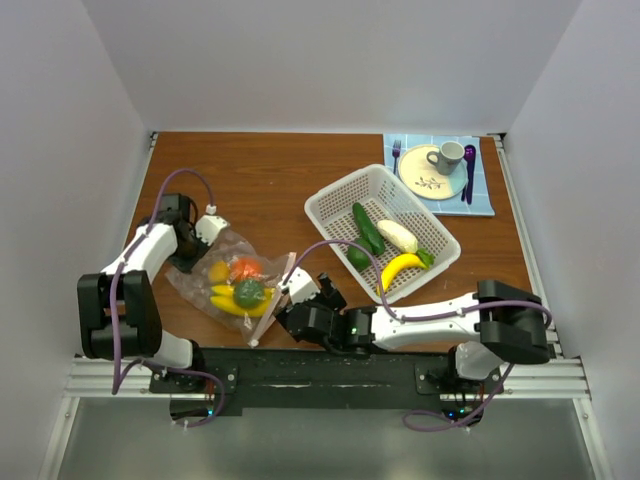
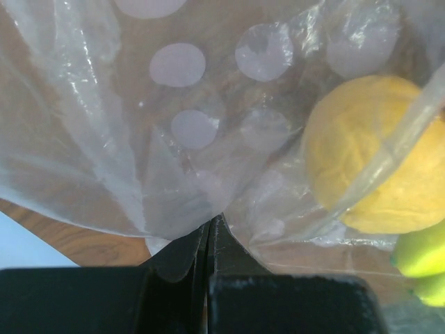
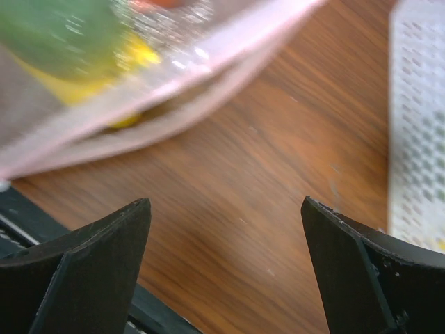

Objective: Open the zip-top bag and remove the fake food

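The right gripper (image 3: 226,209) sits low by the front edge of the table (image 3: 278,160). Its fingers (image 3: 97,264) are spread wide with only bare wood between them. Only its wrist camera shows this gap. In the top view, the same gripper (image 1: 300,288) seems to rest right at the bag's mouth. The pink zip strip (image 3: 174,83) runs just beyond the fingertips, blurred, and I cannot tell whether it is sealed.

The zip-top bag (image 1: 190,283) lies flat on the left half of the table, mouth toward the right arm. The fake food (image 1: 243,290) is bunched inside it: yellow, green and orange pieces.

At the bag's far corner the left gripper (image 2: 208,233) is clamped on a fold of clear film. Only the left wrist view shows this pinch, along with a round yellow piece (image 2: 368,153) pressing against the plastic.

Farther right stands a white basket (image 1: 330,215) holding a cucumber (image 1: 367,228), a white piece (image 1: 397,235) and a banana (image 1: 400,268). In the far corner is a plate (image 1: 425,182) with a mug (image 1: 447,155).
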You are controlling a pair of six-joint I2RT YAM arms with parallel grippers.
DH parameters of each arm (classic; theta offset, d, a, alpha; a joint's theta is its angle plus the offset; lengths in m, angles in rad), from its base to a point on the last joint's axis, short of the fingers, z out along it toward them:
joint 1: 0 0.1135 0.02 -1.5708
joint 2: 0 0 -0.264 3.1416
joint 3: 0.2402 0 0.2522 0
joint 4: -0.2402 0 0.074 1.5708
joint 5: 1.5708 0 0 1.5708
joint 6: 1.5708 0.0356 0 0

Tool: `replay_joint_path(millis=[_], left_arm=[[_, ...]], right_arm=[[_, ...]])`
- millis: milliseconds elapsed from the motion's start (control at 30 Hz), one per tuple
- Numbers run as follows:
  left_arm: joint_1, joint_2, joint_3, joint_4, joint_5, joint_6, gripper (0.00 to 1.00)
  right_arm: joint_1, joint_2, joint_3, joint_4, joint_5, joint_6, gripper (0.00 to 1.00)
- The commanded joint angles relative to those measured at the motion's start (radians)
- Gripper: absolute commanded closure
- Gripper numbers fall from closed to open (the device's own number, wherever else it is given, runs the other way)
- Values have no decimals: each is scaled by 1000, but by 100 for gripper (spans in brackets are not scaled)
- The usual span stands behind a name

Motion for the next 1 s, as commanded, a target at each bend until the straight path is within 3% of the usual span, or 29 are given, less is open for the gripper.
replay_joint_path(millis=[0, 333, 733, 967], left_arm=[[-21, 6, -15, 47, -22, -31, 100], [-31, -5, -29, 44, -32, -25, 100], [-31, 3, -54, 64, -48, -20, 100], [-34, 3, -58, 68, -51, -18, 100]], right_arm=[[-35, 49, 16, 258, -90, -63, 8], [-147, 207, 91, 397, -260, -7, 9], [-172, 233, 118, 508, -461, 53, 10], [-172, 226, 115, 511, -434, 93, 15]])
